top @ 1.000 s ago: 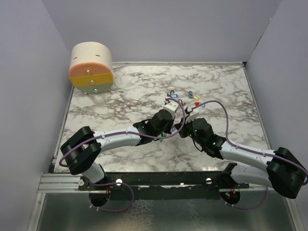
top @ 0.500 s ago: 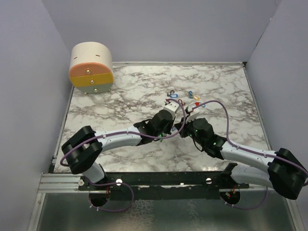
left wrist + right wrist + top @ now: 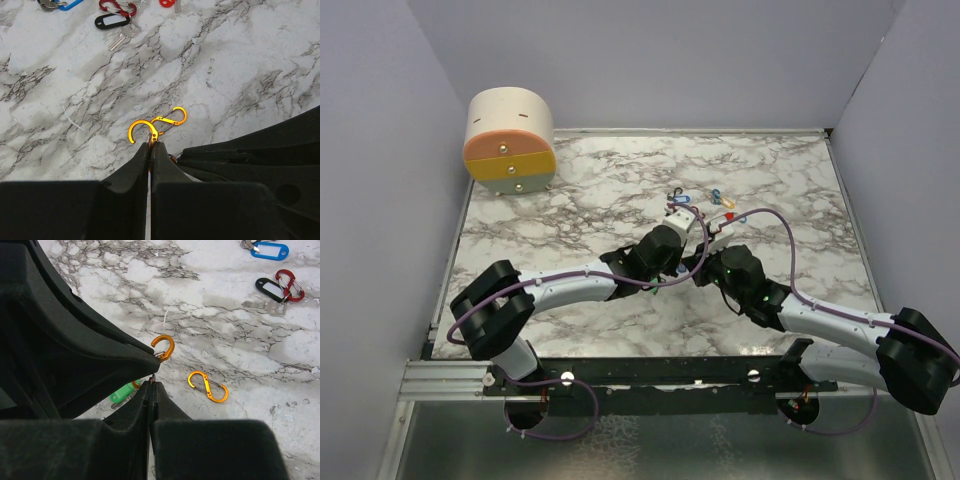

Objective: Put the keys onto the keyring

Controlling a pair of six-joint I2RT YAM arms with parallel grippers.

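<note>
Threading step: left gripper (image 3: 150,145) pinches shut on orange metal hook-shaped clip (image 3: 139,130) at its fingertips, right gripper (image 3: 151,384) closed well above the table, grip unclear; next likely needs fine key-to-hook alignment.

Black-tagged key (image 3: 111,21) lying flat, silver blade bare, blue-tagged key (image 3: 270,250) flat near it, green-tagged key (image 3: 121,392) partly hidden, orange keyring (image 3: 141,130) an open C.
</note>
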